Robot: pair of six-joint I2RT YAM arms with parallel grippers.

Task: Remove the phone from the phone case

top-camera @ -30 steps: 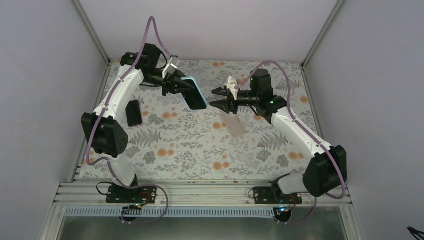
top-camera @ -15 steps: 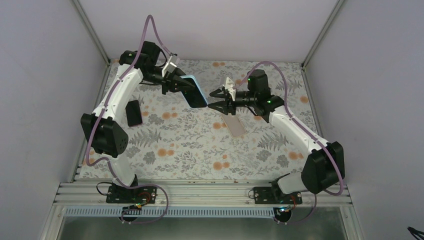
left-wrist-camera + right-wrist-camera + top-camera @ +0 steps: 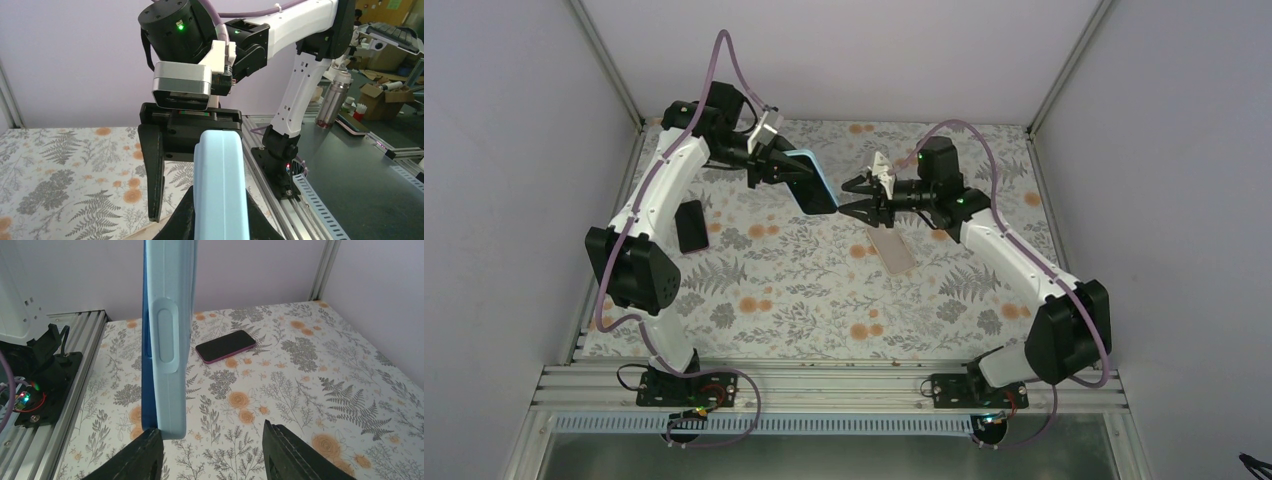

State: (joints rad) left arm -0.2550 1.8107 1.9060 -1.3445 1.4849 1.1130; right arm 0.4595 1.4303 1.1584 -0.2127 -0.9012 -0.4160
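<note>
Left hand [image 3: 776,168] clamps the light-blue rubbery phone case [image 3: 812,183] aloft, contents unclear. Right hand [image 3: 856,197], fingers apart, waits just beside its end. A dark pink-edged phone [image 3: 690,225] lies on the floral tabletop [image 3: 804,300].

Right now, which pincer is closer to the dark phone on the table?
Left. The left pincer, gripping the blue case, is beyond the dark phone; the right pincer hovers farther right.

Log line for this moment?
left pincer: shut on blue phone case, aloft | right pincer: open, at case's free end, not gripping

The phone case [image 3: 812,183] hangs above the table [image 3: 804,290], right of another phone [image 3: 690,226].
</note>
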